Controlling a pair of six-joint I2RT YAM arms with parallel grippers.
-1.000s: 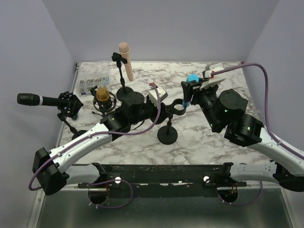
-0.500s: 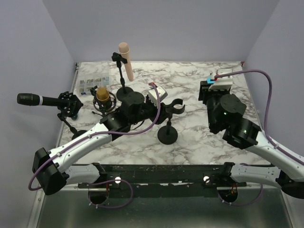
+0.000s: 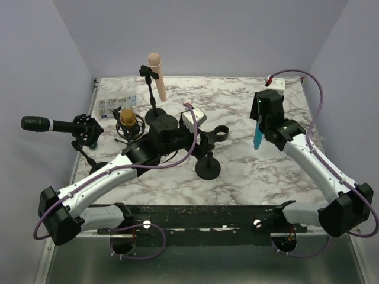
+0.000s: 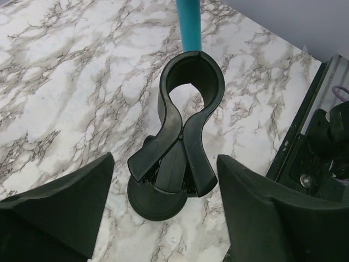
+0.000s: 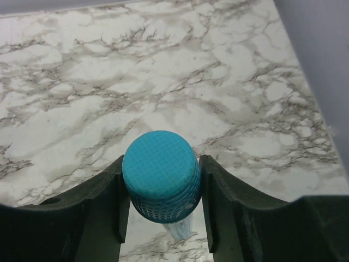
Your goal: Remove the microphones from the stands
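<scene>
Microphone stands (image 3: 155, 112) crowd the table's (image 3: 237, 103) left; bare marble opens right of the centre stand (image 3: 208, 169).

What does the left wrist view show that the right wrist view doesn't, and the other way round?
Only the left wrist: the stand's empty clip and base, framed by the open left fingers. Only the right wrist: the mic's mesh head, gripped between the right fingers. Both: the teal mic, of which the left wrist sees only the handle at its top edge, and the marble table.
</scene>
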